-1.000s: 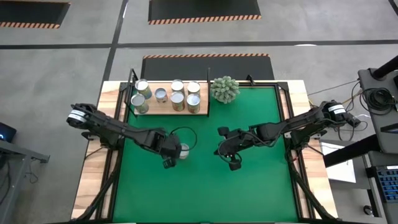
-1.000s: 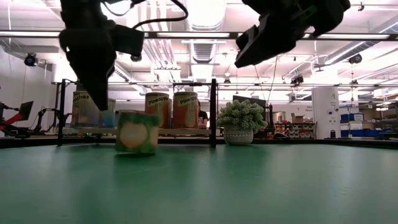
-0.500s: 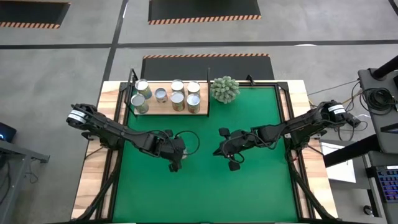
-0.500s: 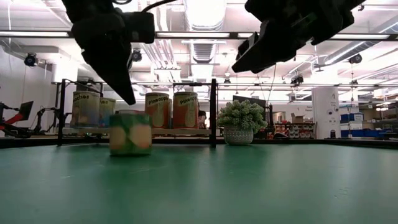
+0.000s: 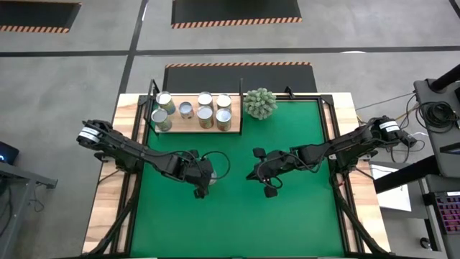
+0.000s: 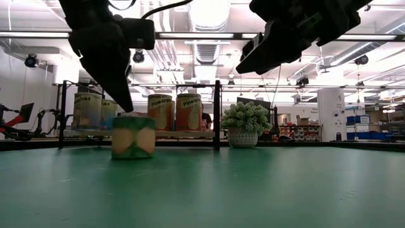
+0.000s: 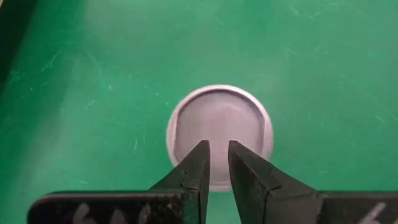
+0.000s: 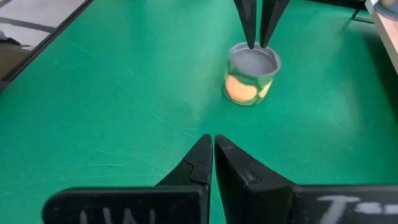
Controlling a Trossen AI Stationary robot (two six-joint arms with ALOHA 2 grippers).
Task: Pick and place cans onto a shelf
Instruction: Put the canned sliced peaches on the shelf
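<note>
The left arm reaches in from the table's left edge toward the centre, wrist angled downward. The left gripper (image 7: 217,149) points down at a slant, fingers nearly together with a narrow gap between the tips. The right arm extends from the right edge, held higher. The right gripper (image 8: 212,144) is fully closed, holding nothing.

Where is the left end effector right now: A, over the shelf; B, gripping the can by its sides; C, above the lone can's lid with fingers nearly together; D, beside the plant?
C: the left end effector hangs over the silver lid of the lone can on the green mat, fingers nearly together and not around its sides.
</note>
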